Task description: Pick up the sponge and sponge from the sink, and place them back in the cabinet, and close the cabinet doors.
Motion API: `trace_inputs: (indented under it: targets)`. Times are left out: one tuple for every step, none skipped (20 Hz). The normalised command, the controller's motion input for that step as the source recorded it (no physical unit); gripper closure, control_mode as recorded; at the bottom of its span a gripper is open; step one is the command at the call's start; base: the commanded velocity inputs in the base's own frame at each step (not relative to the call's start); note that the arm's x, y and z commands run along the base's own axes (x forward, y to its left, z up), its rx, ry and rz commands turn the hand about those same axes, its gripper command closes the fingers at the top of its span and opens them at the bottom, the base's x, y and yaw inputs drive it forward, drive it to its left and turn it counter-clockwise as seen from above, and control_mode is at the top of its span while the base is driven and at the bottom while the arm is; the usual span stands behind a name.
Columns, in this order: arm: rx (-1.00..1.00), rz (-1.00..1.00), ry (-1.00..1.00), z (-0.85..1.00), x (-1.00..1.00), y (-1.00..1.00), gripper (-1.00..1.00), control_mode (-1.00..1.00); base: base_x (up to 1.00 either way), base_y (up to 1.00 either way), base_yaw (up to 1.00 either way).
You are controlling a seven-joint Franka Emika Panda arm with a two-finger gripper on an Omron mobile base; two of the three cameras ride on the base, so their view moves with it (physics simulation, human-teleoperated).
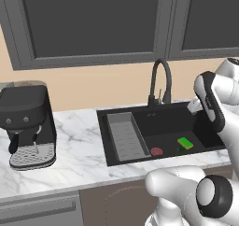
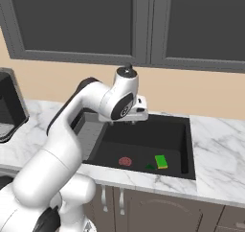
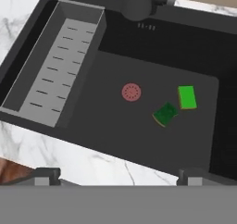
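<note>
While both sponges lie on the black floor of the sink, the bright green sponge rests flat toward the right wall, and the darker sponge sits just beside it, tilted, with its yellow layer showing along one edge. Near them, toward the basin's middle, sits the red drain disc, apart from both. A grey ribbed tray occupies the left end of the basin, and the black faucet arches over the rear rim. White marble tabletop surrounds the sink; a coffee machine stands at its left. The tool hovers above the basin with jaws spread wide, holding nothing.
</note>
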Motion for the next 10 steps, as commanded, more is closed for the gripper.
trace_inputs:
  targets:
    - [-0.02, 0.01, 0.0, -0.22, 0.02, -0.24, -1.0, -1.0, 0.0, 0.0, 0.0]
    - [-0.02, 0.01, 0.0, -0.24, 0.03, -0.24, -1.0, -1.0, 0.0, 0.0, 0.0]
    - [-0.01, 0.01, 0.0, -0.22, 0.04, -0.25, -1.0, -1.0, 0.0, 0.0, 0.0]
    - [-0.02, 0.01, 0.0, -0.24, 0.05, -0.25, -1.0, -1.0, 0.0, 0.0, 0.0]
    - [-0.03, 0.01, 0.0, -0.24, 0.06, -0.24, -1.0, -1.0, 0.0, 0.0, 0.0]
    - [-0.03, 0.01, 0.0, -0.24, 0.06, -0.24, -1.0, -1.0, 0.0, 0.0, 0.0]
    - [-0.03, 0.01, 0.0, -0.23, 0.08, -0.23, -1.0, -1.0, 0.0, 0.0, 0.0]
    - [-0.03, 0.0, 0.0, -0.18, 0.15, -0.2, -1.0, -1.0, 0.0, 0.0, 0.0]
    - [-0.02, 0.0, 0.01, -0.14, 0.24, -0.18, -1.0, -1.0, 0.0, 0.0, 0.0]
    - [-0.02, 0.0, 0.02, -0.14, 0.24, -0.15, -1.0, -1.0, 0.0, 0.0, 0.0]
